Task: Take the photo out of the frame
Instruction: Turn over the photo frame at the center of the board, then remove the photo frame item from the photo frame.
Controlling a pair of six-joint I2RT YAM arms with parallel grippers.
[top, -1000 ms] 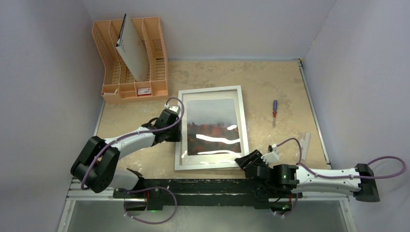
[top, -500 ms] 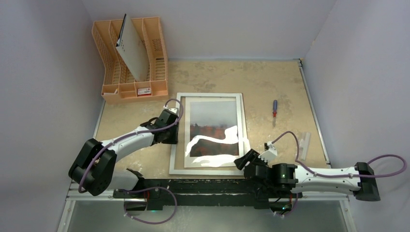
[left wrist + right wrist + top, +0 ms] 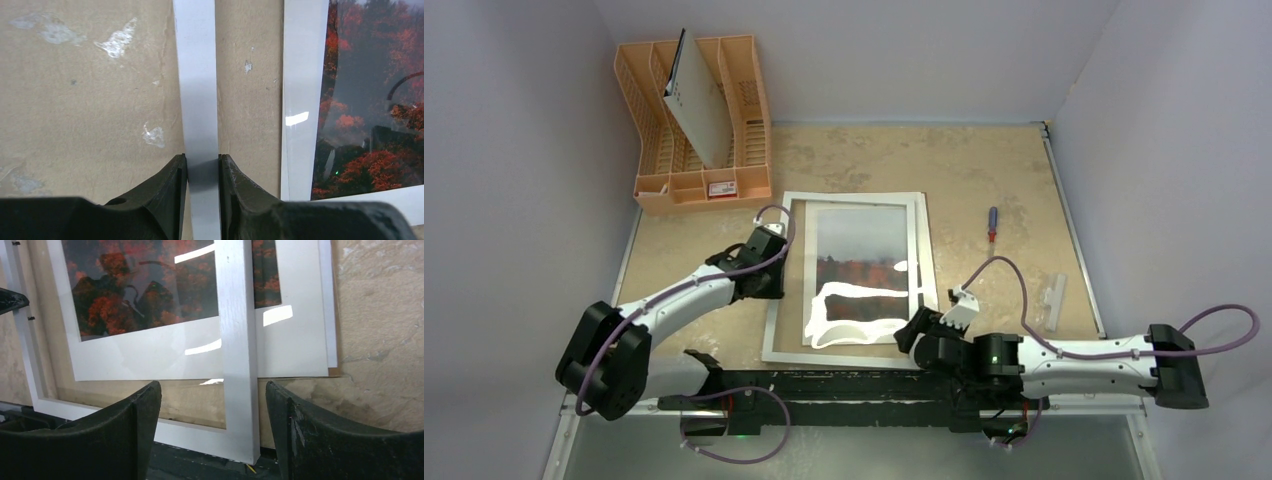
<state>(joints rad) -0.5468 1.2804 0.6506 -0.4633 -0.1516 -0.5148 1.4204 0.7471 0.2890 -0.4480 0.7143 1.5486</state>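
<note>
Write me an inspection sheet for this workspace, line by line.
Surface: beige mottled tabletop with pale scuffed patches.
Job's things: the white frame lies skewed. The photo, with its white mat, sits offset inside the opening, and one frame bar lies along its right side.
Clutter: orange rack holding a holed grey-white board; screwdriver; small white strip.
Pincers: left pincer is shut on the frame's side bar. Right pincer is open, its fingers either side of a frame bar, gripping nothing.
Cables: a purple cable arches over each arm; no snag seen.
Surroundings: plain pale walls; nothing else seen.
</note>
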